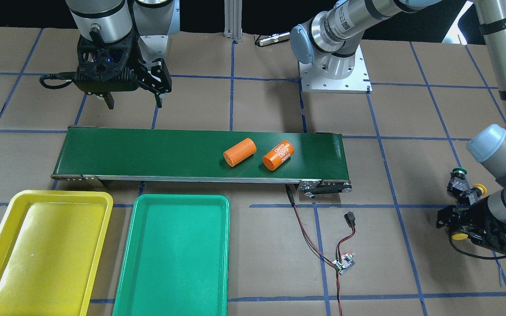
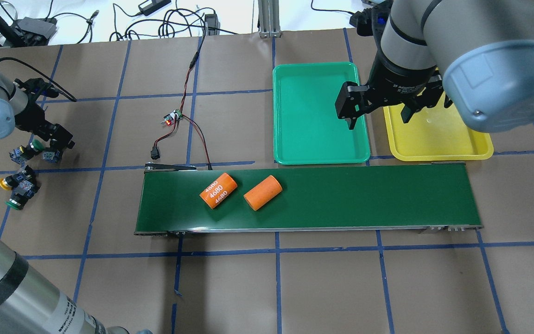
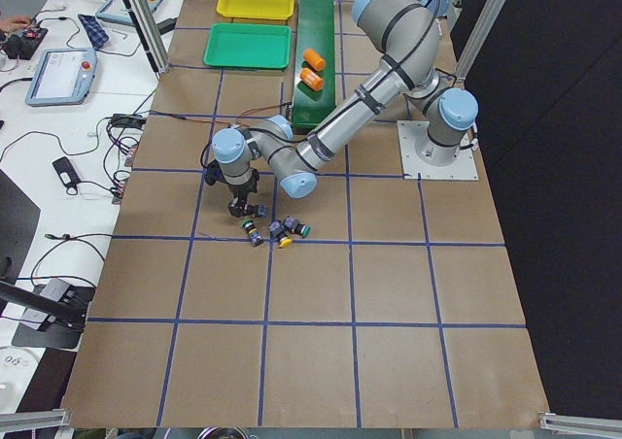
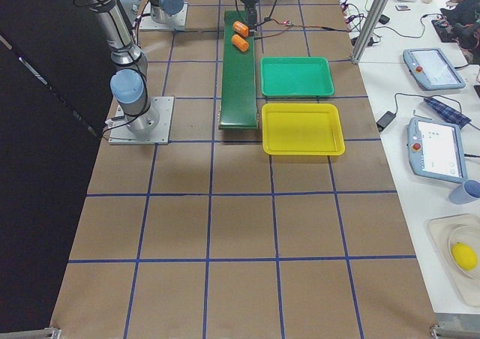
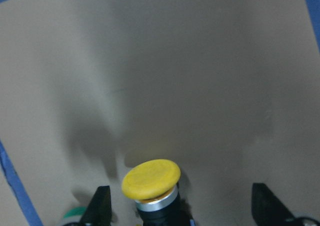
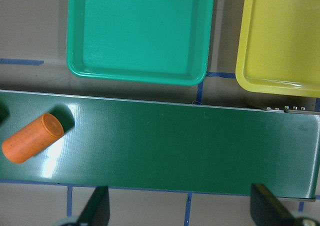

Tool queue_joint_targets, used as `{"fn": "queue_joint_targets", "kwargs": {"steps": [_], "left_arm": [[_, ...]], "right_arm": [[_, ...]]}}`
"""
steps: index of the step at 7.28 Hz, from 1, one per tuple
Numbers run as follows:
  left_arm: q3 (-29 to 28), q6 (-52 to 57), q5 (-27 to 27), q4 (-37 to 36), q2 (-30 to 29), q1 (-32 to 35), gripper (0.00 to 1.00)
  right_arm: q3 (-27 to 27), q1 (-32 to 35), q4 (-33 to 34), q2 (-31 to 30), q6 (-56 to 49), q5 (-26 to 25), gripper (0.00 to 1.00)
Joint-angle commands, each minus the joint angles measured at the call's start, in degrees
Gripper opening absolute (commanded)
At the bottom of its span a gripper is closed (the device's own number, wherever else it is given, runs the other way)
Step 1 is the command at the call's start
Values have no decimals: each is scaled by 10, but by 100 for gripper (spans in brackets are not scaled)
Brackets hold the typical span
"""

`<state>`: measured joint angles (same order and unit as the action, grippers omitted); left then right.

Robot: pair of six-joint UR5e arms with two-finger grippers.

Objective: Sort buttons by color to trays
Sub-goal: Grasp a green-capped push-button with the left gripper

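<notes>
Yellow button (image 5: 151, 178), lying on its side, sits between the wide-spread fingers of the left tool (image 5: 183, 209), off-centre; right tool (image 2: 379, 119), also wide, is well apart.

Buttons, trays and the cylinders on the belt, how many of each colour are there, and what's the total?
Yellow buttons: 2
Green buttons: 2
Yellow tray: 1
Green tray: 1
Orange cylinders: 2
Total: 8
</notes>
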<state>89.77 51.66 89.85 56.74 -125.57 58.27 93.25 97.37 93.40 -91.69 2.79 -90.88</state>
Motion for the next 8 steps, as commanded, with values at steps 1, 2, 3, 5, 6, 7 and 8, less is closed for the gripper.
{"fn": "queue_joint_targets", "kwargs": {"steps": [1,2,3,5,6,7,8], "left_arm": [[14,-8,1,-1,0,0,0],[15,-30,7,9,20,6,0],[22,-99,22,55,59,25,0],[91,-166,21,132,172,112,0],[151,-200,11,136,222,160,0],[216,-205,2,128,265,215,0],[238,-246,8,126,297,257,0]], "right_arm": [[0,-4,-1,-2,-4,-1,100],[0,-4,2,-2,-3,0,100],[-3,-7,0,-4,-6,-2,100],[-13,-9,7,-16,-6,-7,100],[-13,-9,8,-17,-4,-4,100],[-16,-8,9,-17,-2,0,100],[-11,-9,8,-17,-6,-4,100]]}}
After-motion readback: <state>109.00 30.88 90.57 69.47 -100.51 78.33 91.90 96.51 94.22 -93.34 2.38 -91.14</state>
